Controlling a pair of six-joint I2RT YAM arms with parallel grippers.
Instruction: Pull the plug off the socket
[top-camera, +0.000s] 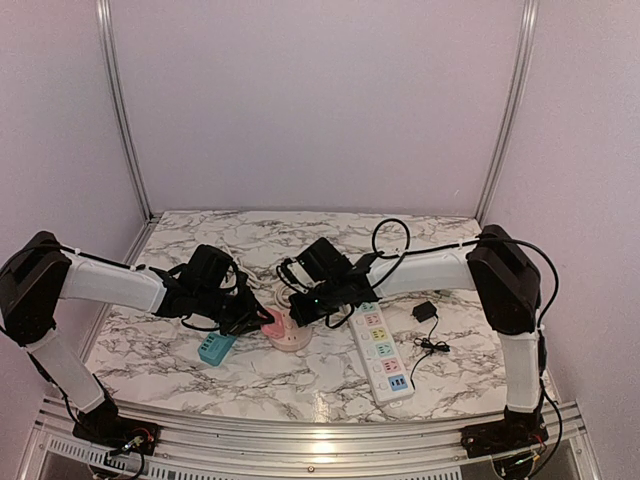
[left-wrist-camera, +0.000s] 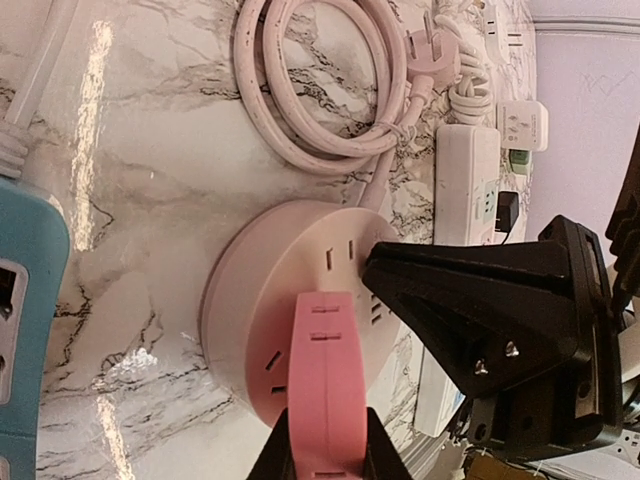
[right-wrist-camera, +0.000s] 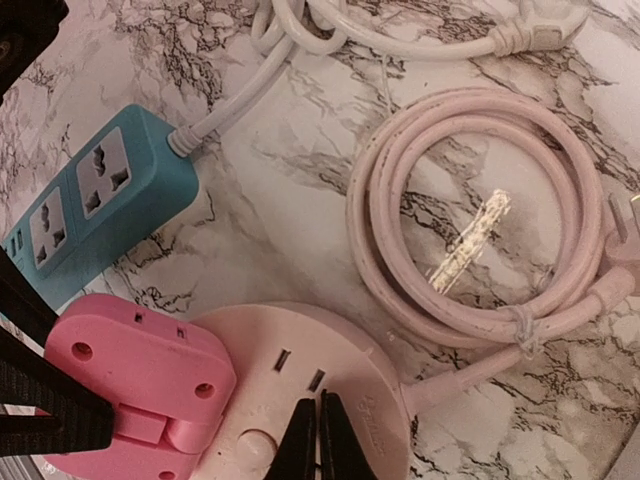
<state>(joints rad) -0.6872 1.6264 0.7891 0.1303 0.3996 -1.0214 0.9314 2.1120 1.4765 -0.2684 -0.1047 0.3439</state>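
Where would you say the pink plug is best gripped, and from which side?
Probably pinch the pink plug across its two broad flat faces, coming from the side away from the cord: those faces are parallel, and the body stands proud of the round socket.

The plug (right-wrist-camera: 130, 375) is bright pink, the socket (right-wrist-camera: 350, 390) pale pink, the power strip (right-wrist-camera: 100, 210) teal, the table (right-wrist-camera: 270, 200) grey-veined white.

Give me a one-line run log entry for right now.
step: grasp | left gripper: shut on pink plug | right gripper: shut, tips on round socket | plug: not yet out
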